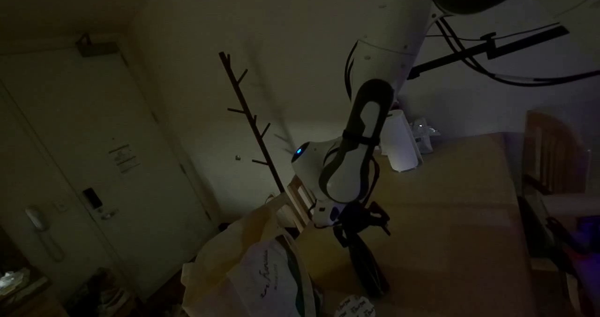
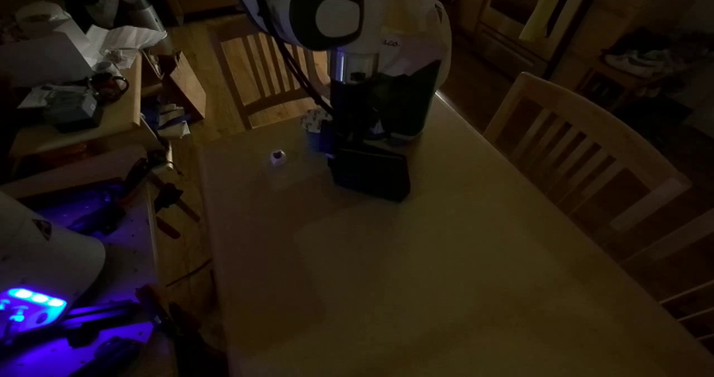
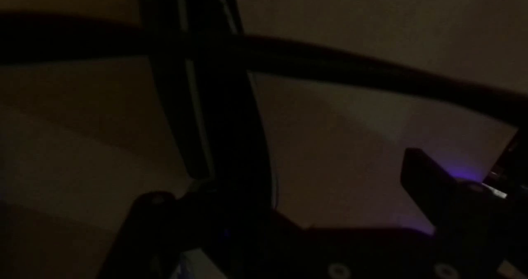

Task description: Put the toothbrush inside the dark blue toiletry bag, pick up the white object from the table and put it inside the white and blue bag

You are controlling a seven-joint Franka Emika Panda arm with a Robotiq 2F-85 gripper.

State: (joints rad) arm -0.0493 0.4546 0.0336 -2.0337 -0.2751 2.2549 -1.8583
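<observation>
"So, is the hand (image 1: 365,237) gripping the dark toiletry bag (image 2: 371,173)?"
"No, its fingers (image 3: 425,184) stand wide apart. Whether the toiletry bag touches one of them, I can't tell."
"And the small white object (image 2: 278,157)?"
"On the desk (image 2: 474,265), left of the toiletry bag in an exterior view."
"What else is near?"
"Beyond the toiletry bag there, a printed white-and-blue bag (image 2: 317,127) and a white-and-green shopping bag (image 2: 411,90)."
</observation>
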